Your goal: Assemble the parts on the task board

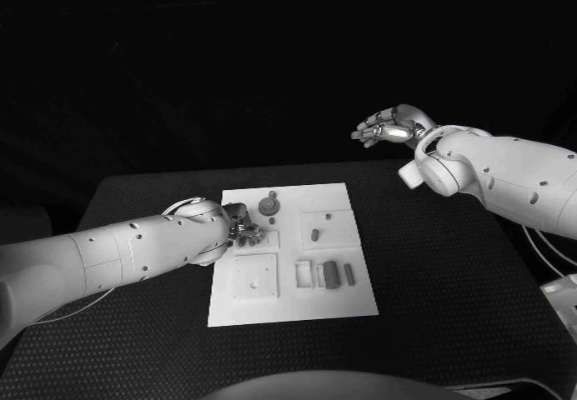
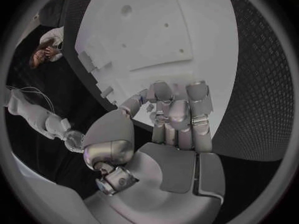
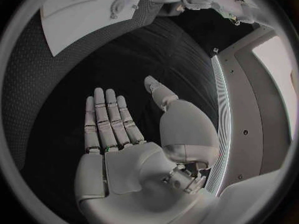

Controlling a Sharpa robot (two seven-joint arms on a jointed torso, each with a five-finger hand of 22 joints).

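Curling L hand (image 1: pixel 242 231) fingers over task board (image 1: pixel 343 300) | R hand (image 3: pixel 127 134) spread, well apart

the left hand (image 1: pixel 241 231) covers the left edge of the white plate (image 1: pixel 301 293); whether its curled fingers (image 2: pixel 177 112) hold a part cannot be determined. small parts (image 1: pixel 332 273) beside it: shapes indistinct.

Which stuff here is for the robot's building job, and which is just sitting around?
For the job:
- task board, the white plate
- small grey parts on the board
- left hand, over the board's left edge, fingers curled in
- right hand, raised beyond the table, fingers spread flat, holding nothing

Just there:
- black table under the board
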